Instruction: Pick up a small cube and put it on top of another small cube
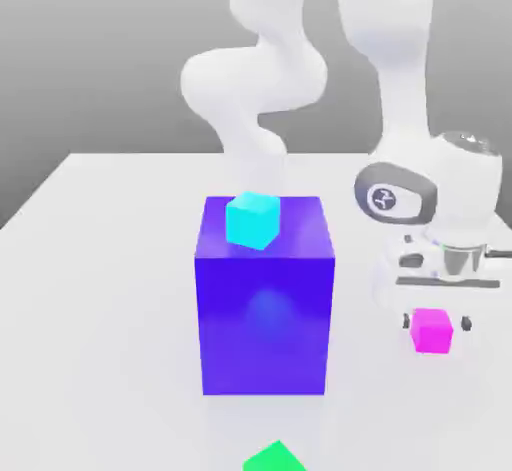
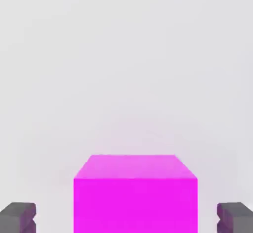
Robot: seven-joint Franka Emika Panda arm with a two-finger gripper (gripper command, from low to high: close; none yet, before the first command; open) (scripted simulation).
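The small magenta cube (image 1: 432, 331) rests on the white table at the exterior view's right, beside the big blue-violet block (image 1: 265, 319). My gripper (image 1: 434, 321) has come straight down over it, one finger on each side. In the hand view the magenta cube (image 2: 136, 195) sits between the two dark fingertips (image 2: 19, 218), and a strip of table shows between the cube and each one. The gripper (image 2: 126, 218) is open and holds nothing.
A cyan cube (image 1: 252, 219) sits on top of the blue-violet block. A green cube (image 1: 275, 457) lies on the table near the front edge. The white arm rises behind the block and the gripper.
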